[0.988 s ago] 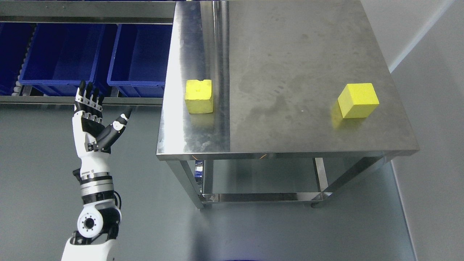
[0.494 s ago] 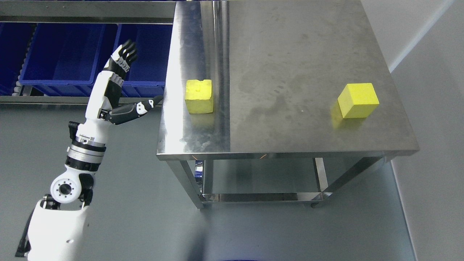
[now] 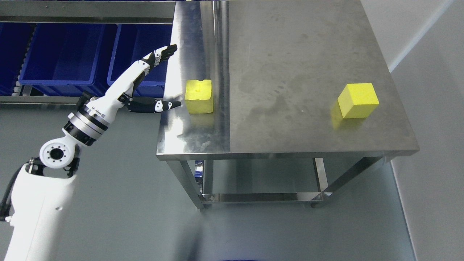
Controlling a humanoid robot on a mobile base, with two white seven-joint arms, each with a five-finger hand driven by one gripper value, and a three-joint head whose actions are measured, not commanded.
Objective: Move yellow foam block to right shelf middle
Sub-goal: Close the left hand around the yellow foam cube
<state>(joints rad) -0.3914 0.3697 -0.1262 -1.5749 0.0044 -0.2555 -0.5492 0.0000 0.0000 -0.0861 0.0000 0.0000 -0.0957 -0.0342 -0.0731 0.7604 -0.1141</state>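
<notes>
The left robot hand (image 3: 145,81) hangs at the left edge of the stainless steel table (image 3: 290,47), fingers spread and holding nothing, thumb reaching toward the near yellow foam block (image 3: 198,96). That block sits on the table's left part, just to the hand's right, beyond the tips of thumb and fingers and apart from both. A second yellow foam cube (image 3: 358,100) lies well apart, far right. Blue plastic bins (image 3: 65,54) stand behind the hand

It looks like a lab or an industrial workroom: a bare stainless steel tabletop (image 3: 290,54) on metal legs, blue plastic bins (image 3: 61,54) on a roller rack, grey smooth floor (image 3: 145,217), plain walls (image 3: 431,119)
</notes>
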